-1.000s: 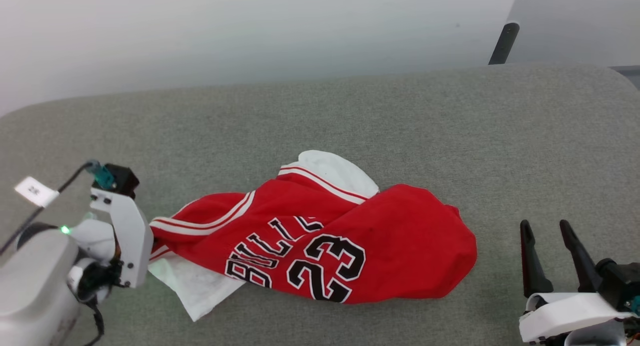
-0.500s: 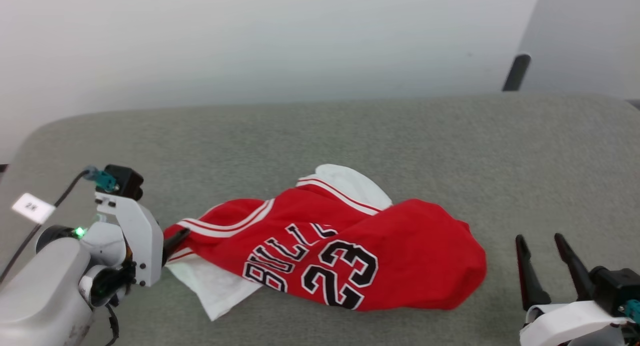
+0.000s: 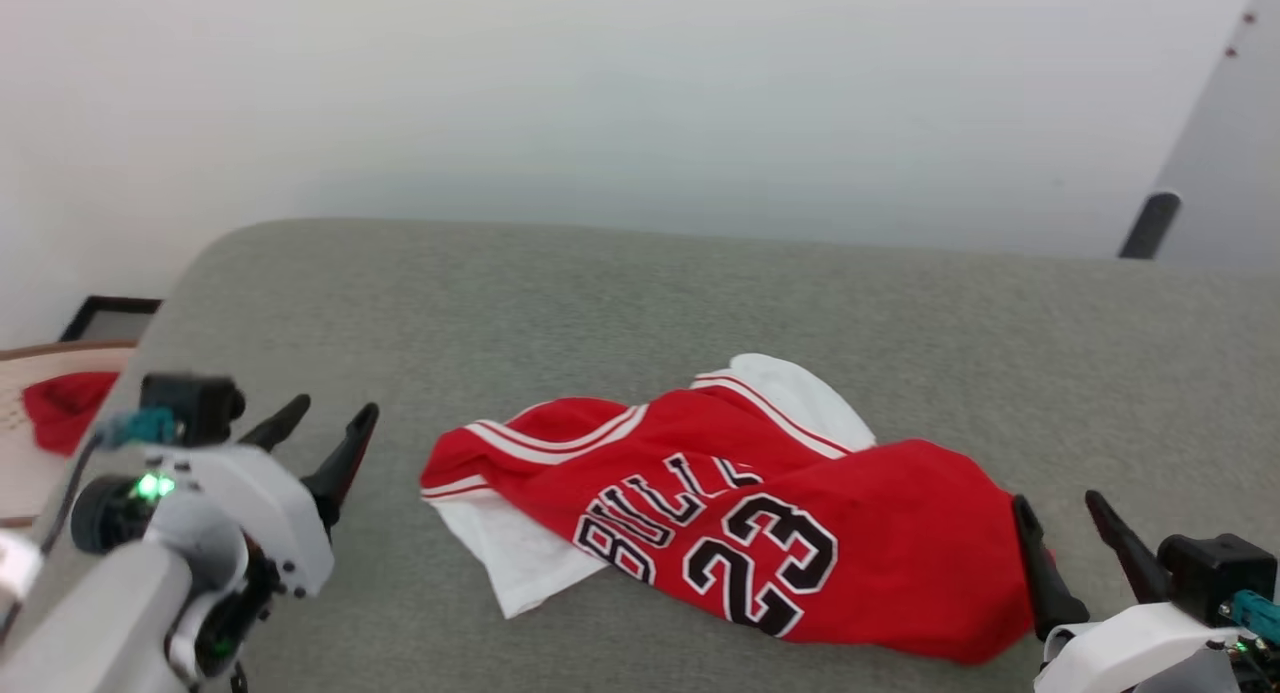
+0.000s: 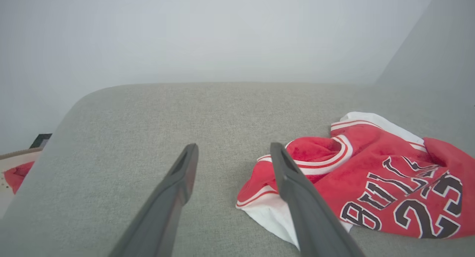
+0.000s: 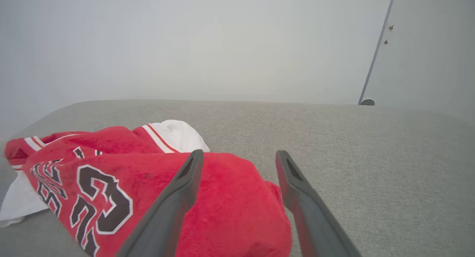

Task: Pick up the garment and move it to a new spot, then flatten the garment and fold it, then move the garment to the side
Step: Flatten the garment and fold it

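Head view: the garment (image 3: 760, 533) lies bunched on the grey cushion (image 3: 640, 273), near-centre and running right, lettering and number 23 facing up, one white sleeve poking out on the near-left side. My left gripper (image 3: 334, 407) hangs left of the collar end, apart from it, jaws spread and empty. My right gripper (image 3: 1056, 498) sits at the hem end, jaws likewise spread with nothing between them, its left finger over the red edge. I judge flattening is the step in hand, since the cloth isn't laid out yet. Next I'd need a pinch at each end, then an outward pull to spread it.
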Robot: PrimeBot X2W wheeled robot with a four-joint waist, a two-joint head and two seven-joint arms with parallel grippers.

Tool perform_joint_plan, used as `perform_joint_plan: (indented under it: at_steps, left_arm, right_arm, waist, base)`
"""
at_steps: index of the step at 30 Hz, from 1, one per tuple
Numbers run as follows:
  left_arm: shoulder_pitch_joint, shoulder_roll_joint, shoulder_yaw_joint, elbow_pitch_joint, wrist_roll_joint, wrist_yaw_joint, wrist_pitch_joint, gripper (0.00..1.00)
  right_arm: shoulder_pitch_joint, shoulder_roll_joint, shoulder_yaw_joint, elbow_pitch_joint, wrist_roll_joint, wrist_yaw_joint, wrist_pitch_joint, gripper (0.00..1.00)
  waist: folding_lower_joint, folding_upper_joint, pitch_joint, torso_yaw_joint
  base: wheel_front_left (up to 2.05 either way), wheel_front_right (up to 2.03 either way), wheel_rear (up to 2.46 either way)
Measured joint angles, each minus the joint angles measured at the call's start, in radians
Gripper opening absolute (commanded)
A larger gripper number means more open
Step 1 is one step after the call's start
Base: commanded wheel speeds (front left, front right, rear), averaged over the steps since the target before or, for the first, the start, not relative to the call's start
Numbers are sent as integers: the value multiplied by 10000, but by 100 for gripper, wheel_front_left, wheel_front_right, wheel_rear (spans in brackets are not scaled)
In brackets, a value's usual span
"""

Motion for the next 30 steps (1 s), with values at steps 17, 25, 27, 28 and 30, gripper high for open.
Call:
perform_joint_plan:
  at_steps: [17, 25, 27, 28, 30]
  left_arm:
    - [2364, -328, 1055, -1417, 385, 1181, -2895, 100]
    - [3228, -1229, 2163, -2240, 980, 1310, -3022, 100]
    - [3366, -1624, 2537, -2504, 1298, 1252, -3030, 100]
    - [3458, -1804, 2652, -2558, 1463, 1177, -3030, 100]
    - [3629, -2151, 2846, -2677, 1835, 1089, -3028, 100]
  right_arm:
    - [-330, -385, 69, -119, 370, 0, 966, 100]
    - [-1090, -1080, 132, 0, 803, 2, 2307, 100]
    - [-1354, -1304, 194, 46, 1060, 0, 2832, 100]
    - [-1471, -1390, 209, 69, 1179, 2, 3080, 100]
    - [-1727, -1638, 255, 140, 1344, 2, 3576, 100]
  waist:
    - [0, 0, -223, 1185]
    - [0, 0, 148, 1566]
    - [0, 0, 321, 1662]
    - [0, 0, 409, 1716]
    - [0, 0, 589, 1842]
  base:
    - [0, 0, 0]
    - [0, 0, 0]
    - [0, 0, 0]
    - [0, 0, 0]
    - [0, 0, 0]
